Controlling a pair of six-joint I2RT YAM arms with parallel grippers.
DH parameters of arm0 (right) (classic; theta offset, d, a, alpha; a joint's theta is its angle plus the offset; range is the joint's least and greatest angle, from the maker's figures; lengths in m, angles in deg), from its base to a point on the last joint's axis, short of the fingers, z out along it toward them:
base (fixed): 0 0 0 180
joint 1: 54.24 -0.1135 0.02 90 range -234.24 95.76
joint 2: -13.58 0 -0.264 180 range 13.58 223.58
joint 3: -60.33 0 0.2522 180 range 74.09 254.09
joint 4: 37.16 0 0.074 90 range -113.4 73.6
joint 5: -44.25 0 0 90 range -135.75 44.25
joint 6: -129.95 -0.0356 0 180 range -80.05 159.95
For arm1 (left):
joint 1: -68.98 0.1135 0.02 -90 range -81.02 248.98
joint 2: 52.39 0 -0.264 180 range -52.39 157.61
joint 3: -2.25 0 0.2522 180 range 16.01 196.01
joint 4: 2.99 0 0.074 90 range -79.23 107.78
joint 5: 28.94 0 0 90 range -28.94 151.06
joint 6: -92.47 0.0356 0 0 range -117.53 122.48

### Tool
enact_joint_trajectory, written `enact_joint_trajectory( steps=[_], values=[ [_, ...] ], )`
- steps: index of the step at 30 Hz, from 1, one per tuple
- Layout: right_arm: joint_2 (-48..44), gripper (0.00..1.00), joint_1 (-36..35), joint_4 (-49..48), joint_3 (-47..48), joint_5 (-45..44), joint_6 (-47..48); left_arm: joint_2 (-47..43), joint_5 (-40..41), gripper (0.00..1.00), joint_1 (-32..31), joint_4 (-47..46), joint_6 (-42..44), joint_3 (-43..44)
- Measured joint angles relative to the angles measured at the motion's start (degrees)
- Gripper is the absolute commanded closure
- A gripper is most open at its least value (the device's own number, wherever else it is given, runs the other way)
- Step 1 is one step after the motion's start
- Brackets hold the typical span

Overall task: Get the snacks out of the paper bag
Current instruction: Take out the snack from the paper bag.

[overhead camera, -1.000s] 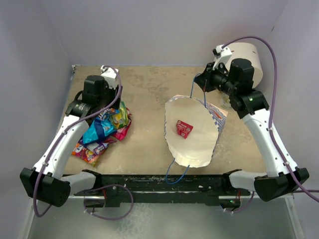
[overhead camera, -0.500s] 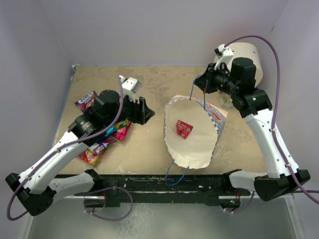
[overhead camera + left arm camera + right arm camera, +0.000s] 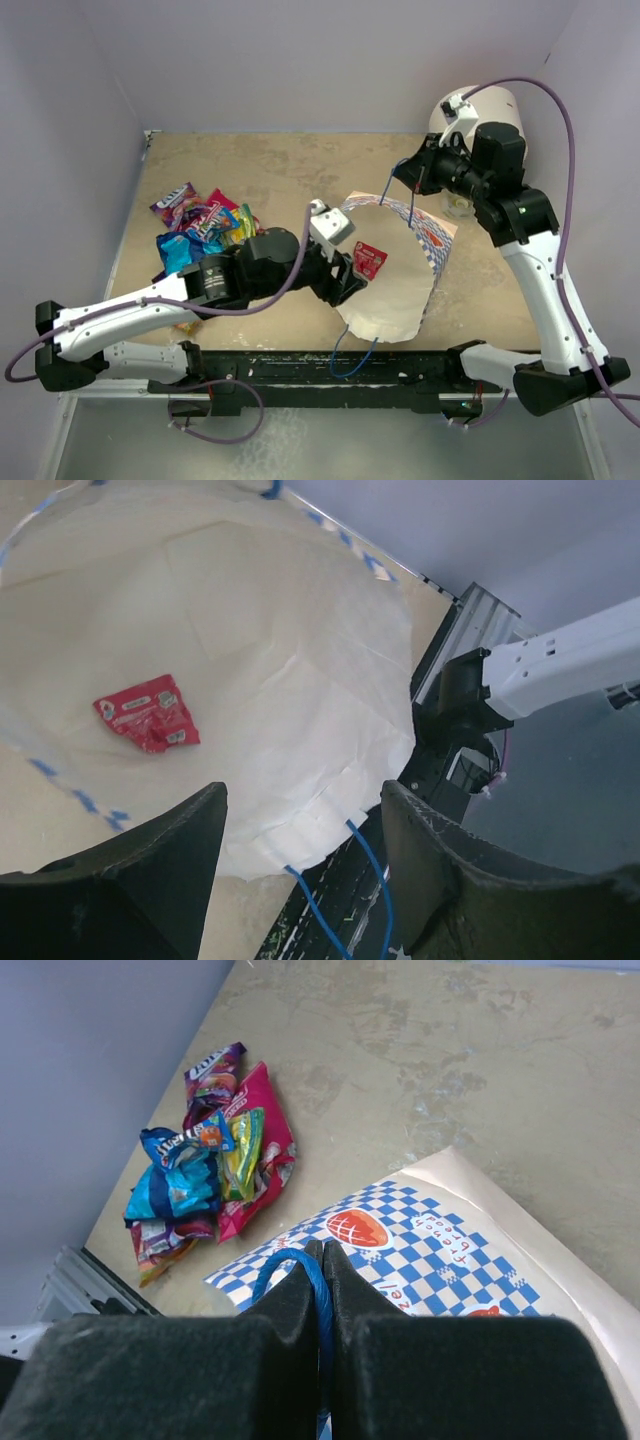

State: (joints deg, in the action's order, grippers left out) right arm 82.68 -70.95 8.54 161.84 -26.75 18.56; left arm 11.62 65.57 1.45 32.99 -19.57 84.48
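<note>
1. The paper bag (image 3: 405,300) sits right of the middle of the counter (image 3: 300,170). It is tipped, and its wide white mouth opens toward the left arm.
2. One red packet (image 3: 148,712) lies inside the bag on the white paper — the only snack I can see in there.
3. The left tool (image 3: 302,795) is at the bag's mouth. Its two fingers are spread wide with nothing between them. It is near the red packet but not touching it.
4. The right tool (image 3: 322,1270) is pinched tight on the blue cord handle (image 3: 278,1258) at the far side of the bag and holds that side up.
5. The bag's other blue handle (image 3: 367,872) lies loose at the near edge of the counter.
6. The other snacks (image 3: 205,232) lie in a heap on the left side of the counter — blue, pink, purple and yellow-green packets, well apart from the bag.
7. A big white cylinder (image 3: 505,105) stands in the far right corner, behind the right arm.
</note>
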Motion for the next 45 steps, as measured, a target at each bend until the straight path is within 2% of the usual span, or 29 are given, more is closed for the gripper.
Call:
enact_joint_trajectory(
  steps=[5, 8, 10, 12, 17, 23, 26, 28, 30, 32, 41, 43, 45],
  values=[
    [-2.5, 1.00, 0.0, 0.0, 0.0, 0.0, -0.9, 5.2, 3.9, 0.44, -6.1, -3.8, 5.2, 2.9],
    [-3.2, 1.00, 0.0, 0.4, 0.0, -0.2, -1.0, 8.2, 4.7, 0.53, -6.9, -5.7, 8.0, 3.8],
    [-3.5, 1.00, 0.0, 0.5, 0.0, -0.4, -0.9, 10.3, 5.2, 0.64, -6.9, -6.3, 10.0, 4.1],
    [-3.7, 1.00, 0.0, 0.8, 0.0, -0.5, -0.6, 12.5, 6.1, 0.66, -6.8, -6.4, 12.2, 4.1],
    [-3.8, 1.00, 0.0, 1.0, 0.0, -0.5, -0.5, 17.4, 7.0, 0.64, -6.8, -7.5, 17.4, 4.0],
    [-3.8, 1.00, 0.0, 1.0, 0.0, -0.5, -0.5, 23.8, 11.2, 0.45, -6.8, -14.1, 20.9, 1.2],
    [-3.3, 1.00, 0.0, 1.2, 0.5, -0.5, -0.5, 28.1, 14.9, 0.41, -6.8, -16.8, 21.9, 0.0],
    [-2.5, 1.00, 0.0, 1.6, 1.4, -0.5, -0.5, 31.3, 17.2, 0.42, -6.8, -18.9, 22.8, 0.0],
    [-1.9, 1.00, 0.0, 1.8, 2.3, -0.4, -0.5, 34.3, 18.6, 0.56, -6.4, -21.0, 22.8, 0.0],
    [-1.5, 1.00, 0.0, 2.2, 3.0, -0.4, -0.5, 36.9, 18.8, 0.61, -5.6, -22.1, 22.5, 0.3],
    [-1.3, 1.00, 0.0, 4.5, 6.3, -0.5, 0.0, 42.2, 20.2, 0.59, -2.6, -26.2, 21.5, 0.8],
    [-1.3, 1.00, 0.0, 5.0, 6.6, -0.4, 0.0, 43.6, 20.4, 0.55, -2.2, -26.1, 20.5, 1.9],
    [-1.3, 1.00, 0.0, 5.3, 6.6, -0.4, 0.0, 45.2, 20.8, 0.46, -1.4, -25.8, 19.1, 3.3]
  ],
)
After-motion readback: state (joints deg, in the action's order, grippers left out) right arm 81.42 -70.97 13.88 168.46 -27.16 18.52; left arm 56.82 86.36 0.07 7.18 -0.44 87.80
